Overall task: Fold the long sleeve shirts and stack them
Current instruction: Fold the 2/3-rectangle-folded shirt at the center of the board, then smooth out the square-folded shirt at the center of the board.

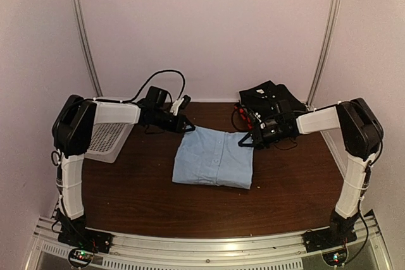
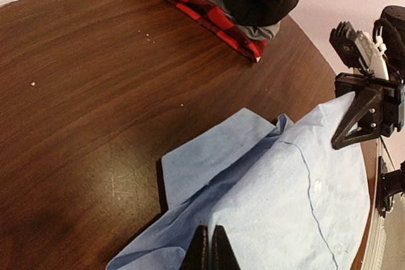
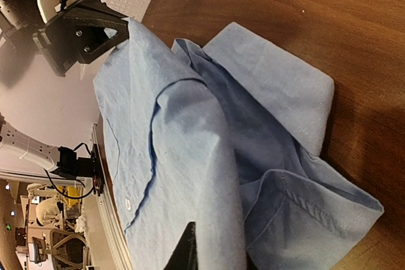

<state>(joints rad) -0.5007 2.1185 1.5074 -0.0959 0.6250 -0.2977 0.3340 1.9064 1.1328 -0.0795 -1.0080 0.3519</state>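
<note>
The light blue collared shirt (image 1: pixel 214 159) lies folded into a rectangle in the middle of the brown table (image 1: pixel 126 188). My left gripper (image 1: pixel 188 128) is shut on its far left corner; in the left wrist view the fingers (image 2: pixel 211 248) pinch a raised ridge of blue cloth (image 2: pixel 285 194). At the far right corner, my right gripper (image 1: pixel 244 143) is slightly open at the cloth, which runs up between the two fingers and leaves both fingers showing. A stack of folded black, grey and red-plaid shirts (image 1: pixel 269 98) sits at the back right, behind the right gripper.
A white mesh basket (image 1: pixel 109 138) stands at the left edge, partly under the left arm. Cables run along the back of the table behind both wrists. White walls close in the back and sides.
</note>
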